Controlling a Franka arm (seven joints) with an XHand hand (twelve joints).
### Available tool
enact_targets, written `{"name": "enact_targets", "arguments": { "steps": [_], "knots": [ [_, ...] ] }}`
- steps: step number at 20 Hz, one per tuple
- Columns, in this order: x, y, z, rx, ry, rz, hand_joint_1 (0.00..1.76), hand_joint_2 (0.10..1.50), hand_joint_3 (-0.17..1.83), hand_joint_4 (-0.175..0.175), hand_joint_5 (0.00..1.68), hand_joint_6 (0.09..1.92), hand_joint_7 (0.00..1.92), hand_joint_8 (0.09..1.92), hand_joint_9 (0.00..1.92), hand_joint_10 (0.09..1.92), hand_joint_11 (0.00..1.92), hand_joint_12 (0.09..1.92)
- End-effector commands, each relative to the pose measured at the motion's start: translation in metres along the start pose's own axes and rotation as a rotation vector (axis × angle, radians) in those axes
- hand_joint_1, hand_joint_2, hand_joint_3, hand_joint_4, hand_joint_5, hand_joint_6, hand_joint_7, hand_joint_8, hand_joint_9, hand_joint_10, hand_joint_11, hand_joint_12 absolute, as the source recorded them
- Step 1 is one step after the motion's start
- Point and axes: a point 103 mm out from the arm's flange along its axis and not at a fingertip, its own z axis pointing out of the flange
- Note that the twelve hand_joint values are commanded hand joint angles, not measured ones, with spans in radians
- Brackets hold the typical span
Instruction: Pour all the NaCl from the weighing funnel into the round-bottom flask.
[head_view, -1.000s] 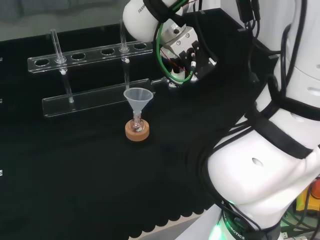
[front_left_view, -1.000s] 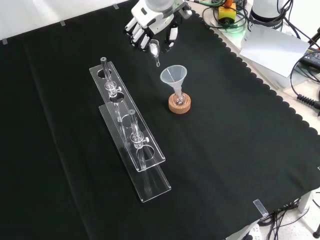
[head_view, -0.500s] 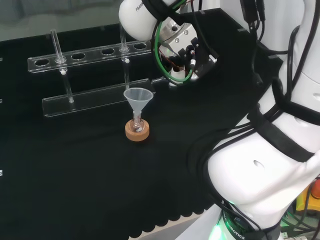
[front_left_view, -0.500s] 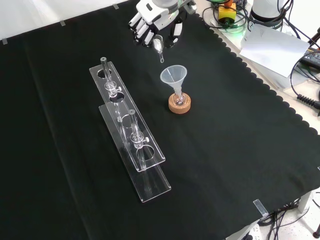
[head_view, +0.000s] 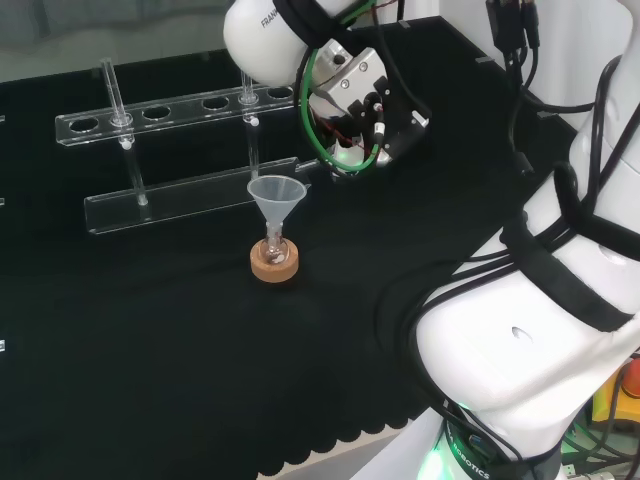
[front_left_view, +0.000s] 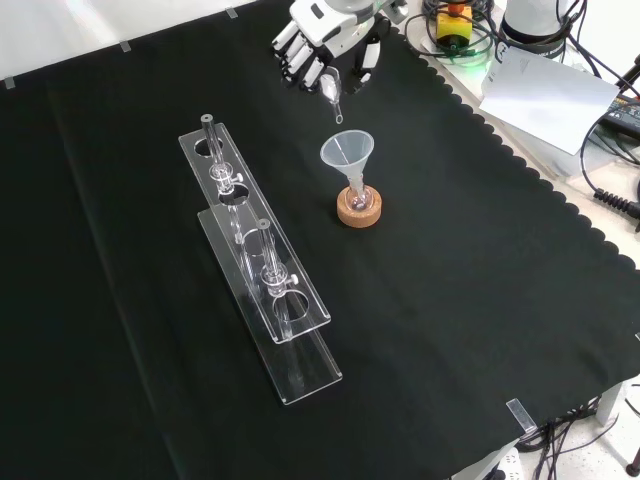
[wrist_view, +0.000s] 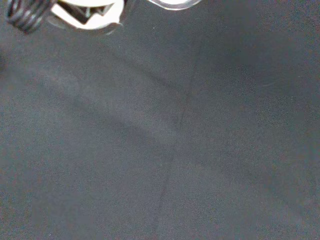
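Observation:
In the front view the hand (front_left_view: 326, 45) hangs over the far part of the cloth, its fingers curled round a small clear weighing funnel (front_left_view: 331, 92) whose spout points down. The spout's tip hangs just above and to the left of the rim of a clear plastic funnel (front_left_view: 347, 152). That funnel stands in the neck of a small round-bottom flask (front_left_view: 358, 194) on a cork ring (front_left_view: 359, 210). In the head view the funnel (head_view: 277, 191), the flask (head_view: 273, 245) and the cork ring (head_view: 274, 268) stand left of the arm's wrist. A blurred white part of the hand (wrist_view: 89, 14) shows in the wrist view.
A clear two-tier test tube rack (front_left_view: 255, 260) with two clear support posts runs along the cloth left of the flask in the front view; in the head view the rack (head_view: 180, 112) stands behind the flask. Cables and papers lie beyond the cloth's scalloped edge (front_left_view: 520, 150).
The hand has carried the weighing funnel to the right in the front view, closer to the plastic funnel's rim. The flask, funnel and rack have stayed put.

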Motion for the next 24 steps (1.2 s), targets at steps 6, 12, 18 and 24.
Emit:
{"name": "enact_targets", "arguments": {
  "steps": [6, 12, 18, 24],
  "knots": [
    [0.013, -0.003, -0.004, 0.036, -0.061, 0.004, 1.10, 0.66, 0.74, 0.175, 1.16, 0.90, 0.48, 0.63, 0.69, 0.53, 0.31, 1.32],
    [0.014, 0.004, -0.006, 0.047, -0.092, -0.012, 1.10, 0.66, 0.74, 0.175, 1.16, 0.90, 0.48, 0.63, 0.68, 0.53, 0.31, 1.32],
    [0.014, 0.010, -0.009, 0.063, -0.116, -0.025, 1.10, 0.66, 0.74, 0.175, 1.16, 0.90, 0.48, 0.63, 0.68, 0.53, 0.31, 1.32],
    [0.016, 0.013, -0.014, 0.080, -0.158, -0.031, 1.10, 0.66, 0.74, 0.175, 1.16, 0.90, 0.47, 0.62, 0.68, 0.53, 0.31, 1.33]
  ]
}}
